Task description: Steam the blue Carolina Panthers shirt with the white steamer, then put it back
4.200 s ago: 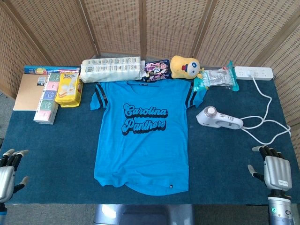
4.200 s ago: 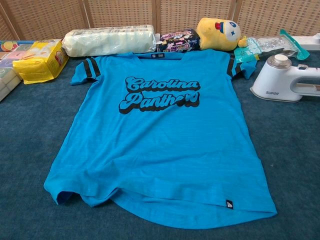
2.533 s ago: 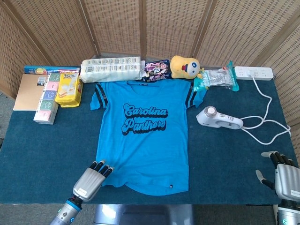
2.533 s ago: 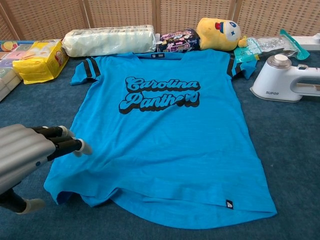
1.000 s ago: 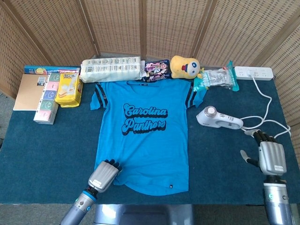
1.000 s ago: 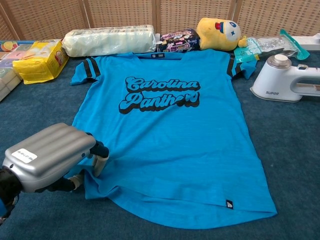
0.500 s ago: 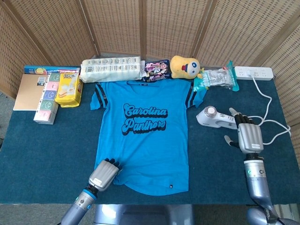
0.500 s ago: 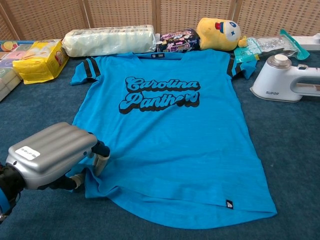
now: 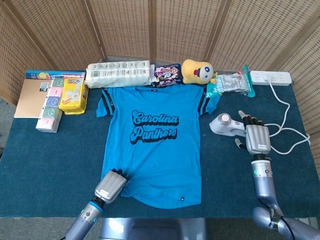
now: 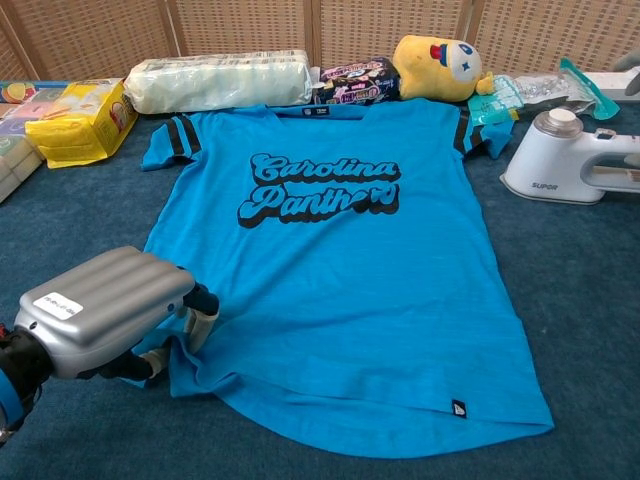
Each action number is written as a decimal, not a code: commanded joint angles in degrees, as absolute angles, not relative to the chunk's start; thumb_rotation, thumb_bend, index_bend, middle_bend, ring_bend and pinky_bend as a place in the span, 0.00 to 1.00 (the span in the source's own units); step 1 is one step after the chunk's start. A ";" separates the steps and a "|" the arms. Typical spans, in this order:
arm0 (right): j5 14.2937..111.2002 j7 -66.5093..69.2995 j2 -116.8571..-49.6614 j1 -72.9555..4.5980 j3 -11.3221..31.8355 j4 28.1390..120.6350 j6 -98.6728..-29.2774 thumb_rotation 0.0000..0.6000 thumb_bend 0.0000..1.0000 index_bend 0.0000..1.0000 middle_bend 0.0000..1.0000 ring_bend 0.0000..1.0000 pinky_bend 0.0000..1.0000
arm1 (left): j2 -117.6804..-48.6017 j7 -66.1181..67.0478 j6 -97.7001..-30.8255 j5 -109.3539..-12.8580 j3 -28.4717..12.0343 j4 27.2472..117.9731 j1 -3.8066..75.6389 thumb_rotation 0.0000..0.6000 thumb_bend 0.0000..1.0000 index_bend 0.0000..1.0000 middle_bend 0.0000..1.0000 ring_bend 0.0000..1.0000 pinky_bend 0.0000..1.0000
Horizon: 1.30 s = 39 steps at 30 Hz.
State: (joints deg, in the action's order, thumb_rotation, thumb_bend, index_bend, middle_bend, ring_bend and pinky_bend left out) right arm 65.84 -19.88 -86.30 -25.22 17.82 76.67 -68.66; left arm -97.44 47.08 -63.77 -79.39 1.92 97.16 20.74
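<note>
The blue Carolina Panthers shirt (image 9: 152, 142) lies flat in the middle of the dark blue table, collar toward the back. My left hand (image 9: 111, 185) rests on its lower left hem; in the chest view this left hand (image 10: 100, 310) has its fingers (image 10: 198, 305) curled over the bunched hem, with the thumb below it. The white steamer (image 9: 223, 124) stands on its base to the right of the shirt, also seen as the steamer (image 10: 565, 160) in the chest view. My right hand (image 9: 256, 137) hovers over the steamer's handle with its fingers spread, and I see no grip on it.
Along the back stand a tissue-roll pack (image 9: 118, 73), a snack bag (image 9: 167, 74), a yellow plush (image 9: 196, 71), plastic packets (image 9: 230, 83) and a power strip (image 9: 270, 77). The steamer's white cord (image 9: 286, 127) loops at the right. A yellow pack (image 9: 73, 94) and notebooks (image 9: 31, 97) sit far left.
My right hand has come from the front right table edge up and left to the steamer's handle. The left hand has stayed on the shirt's hem for the last second.
</note>
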 commanded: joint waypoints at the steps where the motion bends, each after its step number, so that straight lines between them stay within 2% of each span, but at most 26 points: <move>1: 64.81 -20.56 -88.71 -27.24 18.10 72.62 -67.40 1.00 0.26 0.13 0.24 0.26 0.30 | -97.43 47.02 -63.90 -79.08 1.98 97.18 20.89 1.00 0.48 0.58 0.51 0.42 0.49; 16: 62.78 -21.10 -95.60 -32.71 17.89 56.51 -62.42 1.00 0.29 0.18 0.24 0.25 0.28 | -97.85 46.92 -64.48 -77.35 2.24 96.87 21.67 1.00 0.48 0.58 0.51 0.42 0.49; 39: 64.26 -15.82 -102.70 -36.23 17.25 40.38 -59.10 1.00 0.33 0.29 0.29 0.28 0.28 | -98.29 47.53 -65.56 -75.69 2.59 96.74 22.58 1.00 0.48 0.58 0.51 0.42 0.49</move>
State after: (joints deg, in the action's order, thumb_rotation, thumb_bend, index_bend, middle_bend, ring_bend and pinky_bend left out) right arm 64.15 -16.21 -102.04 -35.76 17.16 41.36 -59.46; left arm -98.30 47.52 -65.55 -75.70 2.58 96.73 22.57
